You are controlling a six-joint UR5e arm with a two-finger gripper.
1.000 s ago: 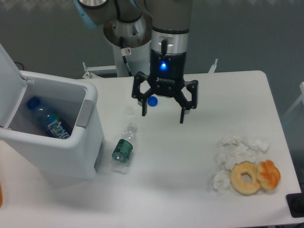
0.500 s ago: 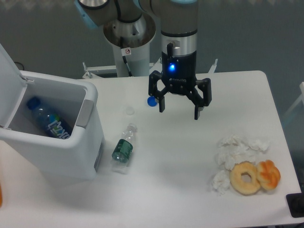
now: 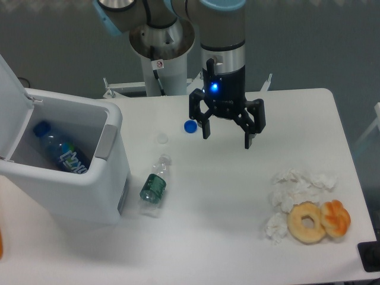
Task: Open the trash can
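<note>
One hazard source: gripper (image 3: pixel 227 132), upper centre of frame, fingers spread apart, holding nothing.
Trash can (image 3: pixel 65 178): left of frame, lid (image 3: pixel 10 110) already raised; bottle (image 3: pixel 62 152) visible inside.
Task status: judged complete.
Risk: travel leftward could knock the lid shut.
Risk: a low pass could roll the loose bottle (image 3: pixel 154 186) or blue cap (image 3: pixel 190 126).

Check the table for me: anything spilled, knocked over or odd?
An uncapped clear bottle lies on its side beside the open trash can, with loose caps near the gripper. Crumpled tissues sit against two doughnuts.
</note>
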